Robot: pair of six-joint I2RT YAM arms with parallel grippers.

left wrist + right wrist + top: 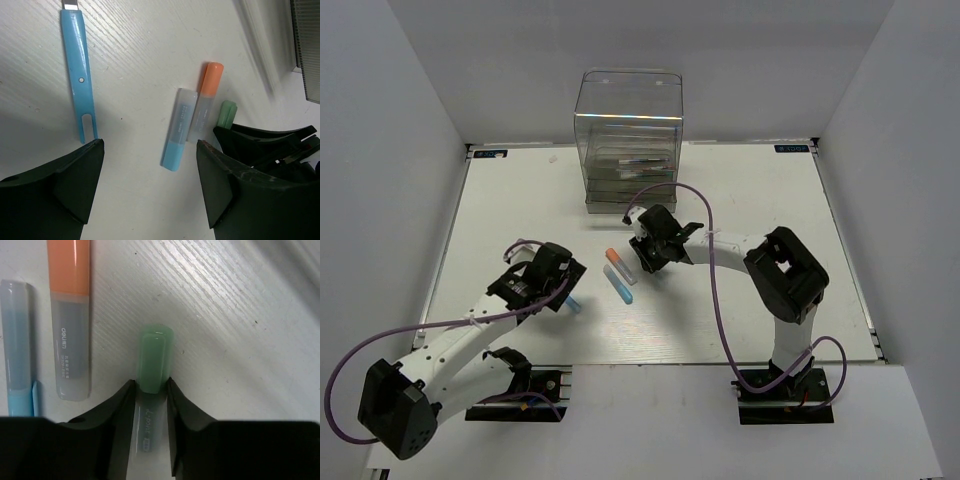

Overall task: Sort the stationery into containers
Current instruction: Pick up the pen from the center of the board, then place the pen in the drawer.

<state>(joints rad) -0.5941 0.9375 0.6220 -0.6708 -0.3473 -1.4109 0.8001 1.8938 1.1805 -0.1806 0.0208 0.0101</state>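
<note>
My right gripper (150,383) is shut on a mint-green marker (155,356) that lies on the white table; its jaws touch both sides of the clear barrel. To its left lie an orange marker (70,315) and a light-blue marker (17,350), side by side. My left gripper (150,185) is open over bare table, just short of the light-blue marker (179,130) and the orange marker (206,102). In the top view both markers (619,275) lie between the left gripper (565,285) and the right gripper (650,252). The clear drawer cabinet (628,140) stands at the back.
A flat light-blue cutter-like tool (78,75) lies on the table to the left of the markers, by my left fingers; its end shows in the top view (574,303). Grey walls enclose the table on three sides. Purple cables loop over both arms.
</note>
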